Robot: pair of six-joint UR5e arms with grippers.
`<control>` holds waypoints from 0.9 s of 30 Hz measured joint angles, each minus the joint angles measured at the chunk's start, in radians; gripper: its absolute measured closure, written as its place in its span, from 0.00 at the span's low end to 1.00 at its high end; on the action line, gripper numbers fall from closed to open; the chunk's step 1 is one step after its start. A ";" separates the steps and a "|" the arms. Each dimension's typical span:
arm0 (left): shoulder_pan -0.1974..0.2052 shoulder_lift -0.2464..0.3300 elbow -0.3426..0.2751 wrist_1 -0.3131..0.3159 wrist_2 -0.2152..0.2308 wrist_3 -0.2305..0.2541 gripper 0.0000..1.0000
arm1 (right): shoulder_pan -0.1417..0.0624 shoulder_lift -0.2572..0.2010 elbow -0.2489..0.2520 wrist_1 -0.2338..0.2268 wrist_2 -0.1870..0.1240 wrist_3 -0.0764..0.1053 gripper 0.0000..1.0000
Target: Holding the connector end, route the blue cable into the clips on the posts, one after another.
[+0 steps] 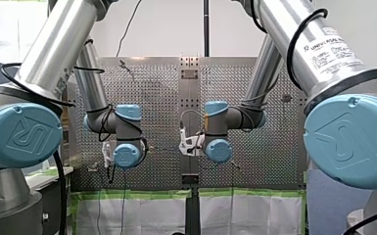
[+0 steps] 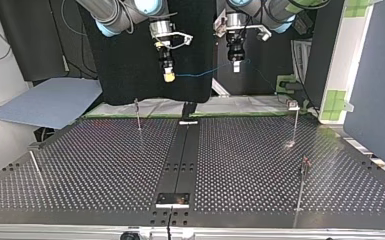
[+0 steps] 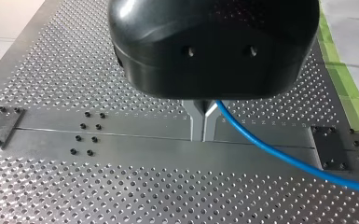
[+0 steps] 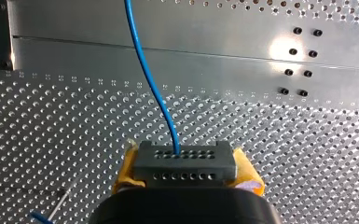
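Right gripper (image 4: 186, 175): jaws clamped on grey connector (image 4: 185, 161); left gripper (image 3: 203, 125): jaws pinched shut on blue cable (image 3: 279, 156), above perforated counter (image 3: 121, 186).

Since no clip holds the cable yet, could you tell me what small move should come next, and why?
Probably lower both arms together toward the post nearest my right gripper. It holds the connector, my left gripper pinches the blue cable, and the span between them hangs high above the table, clear of every post.

robotics lab: perforated metal table (image 2: 95, 165), industrial arm (image 1: 54, 49)
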 joint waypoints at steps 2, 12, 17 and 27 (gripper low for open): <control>0.000 0.000 0.000 0.000 0.000 0.000 1.00 | -0.001 0.005 -0.004 0.005 0.005 -0.003 1.00; 0.000 0.000 0.000 0.000 0.000 0.000 1.00 | -0.003 0.103 -0.010 0.045 0.021 -0.008 1.00; 0.000 0.000 0.000 0.000 0.000 0.000 1.00 | -0.003 0.124 -0.010 0.045 0.021 -0.008 1.00; -0.001 0.028 -0.002 -0.034 0.016 0.034 1.00 | -0.003 0.127 -0.010 0.046 0.021 -0.008 1.00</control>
